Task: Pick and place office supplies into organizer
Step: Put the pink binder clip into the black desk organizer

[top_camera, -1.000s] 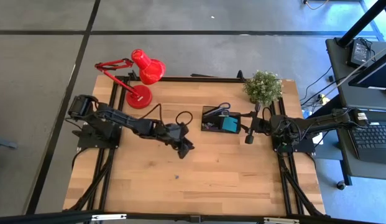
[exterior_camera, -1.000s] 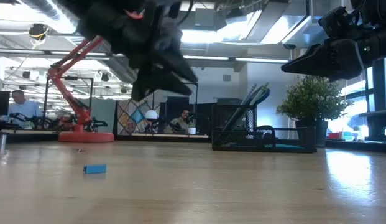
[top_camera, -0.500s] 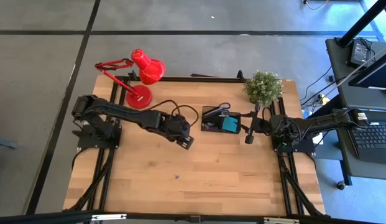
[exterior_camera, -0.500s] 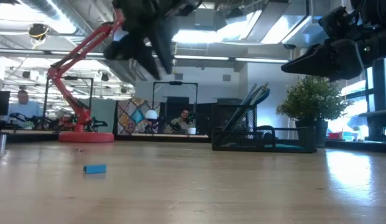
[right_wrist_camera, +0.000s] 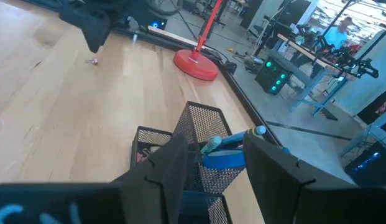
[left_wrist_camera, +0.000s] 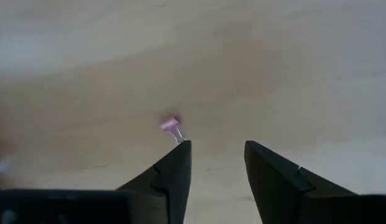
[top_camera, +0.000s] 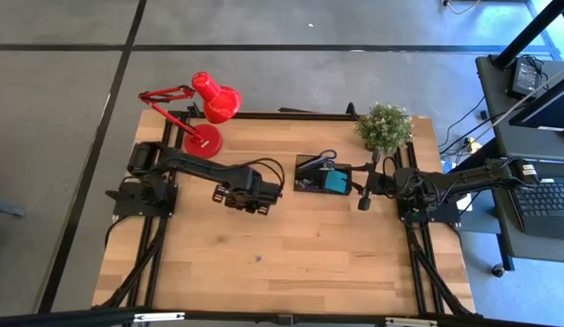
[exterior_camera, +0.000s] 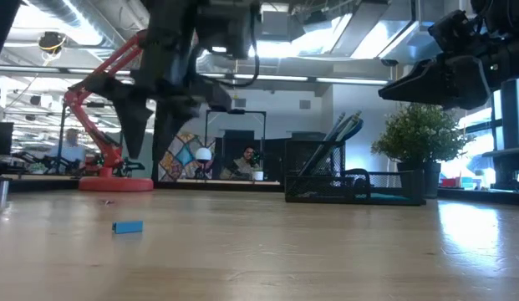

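Note:
The black mesh organizer [top_camera: 311, 173] [exterior_camera: 351, 188] [right_wrist_camera: 202, 127] stands on the table's far right part. It holds blue-handled scissors [right_wrist_camera: 225, 157], pens and a teal sticky-note pad [top_camera: 336, 182]. A tiny pink binder clip lies on the wood just ahead of my open left gripper [left_wrist_camera: 217, 149] [top_camera: 248, 202] [exterior_camera: 150, 142], which points down above the table's middle. A small blue bit [exterior_camera: 127, 227] [top_camera: 258, 258] lies nearer the near edge. My right gripper [right_wrist_camera: 217, 140] [top_camera: 361, 202] hovers open just right of the organizer, touching nothing.
A red desk lamp [top_camera: 209, 113] [exterior_camera: 100, 142] stands at the far left corner, and a potted green plant [top_camera: 384, 127] [exterior_camera: 418, 142] at the far right. Bare wood [top_camera: 336, 263] spreads across the near half. People sit in the room behind the table.
My left gripper has swung from the table's middle toward the left and far side, nearer the lamp, and turned to point straight down at the table. The right arm, the organizer and the blue bit have kept still.

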You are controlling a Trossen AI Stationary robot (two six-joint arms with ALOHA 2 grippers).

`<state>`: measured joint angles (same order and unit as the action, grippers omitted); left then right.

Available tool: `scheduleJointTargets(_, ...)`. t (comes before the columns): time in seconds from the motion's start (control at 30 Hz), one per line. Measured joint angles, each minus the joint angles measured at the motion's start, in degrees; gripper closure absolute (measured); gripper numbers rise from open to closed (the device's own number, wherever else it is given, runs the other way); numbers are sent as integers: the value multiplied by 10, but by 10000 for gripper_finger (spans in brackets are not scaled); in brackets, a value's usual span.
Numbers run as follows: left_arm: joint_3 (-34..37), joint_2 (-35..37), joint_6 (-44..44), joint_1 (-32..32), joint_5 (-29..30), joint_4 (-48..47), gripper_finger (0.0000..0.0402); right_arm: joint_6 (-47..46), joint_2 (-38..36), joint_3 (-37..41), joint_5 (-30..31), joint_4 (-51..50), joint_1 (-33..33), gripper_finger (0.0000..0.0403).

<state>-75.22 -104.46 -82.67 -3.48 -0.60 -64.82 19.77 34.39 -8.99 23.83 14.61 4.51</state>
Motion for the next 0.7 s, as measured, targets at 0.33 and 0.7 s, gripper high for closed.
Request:
scheduleJointTargets(0.33, 18, -28, -27, 12, -31, -1, 253, -2, 0, 0, -27, -25, 0, 241)
scheduleJointTargets(0.7, 82, 15, -2, 5, -36, -13, 254, -2, 0, 0, -36, -29, 0, 241)
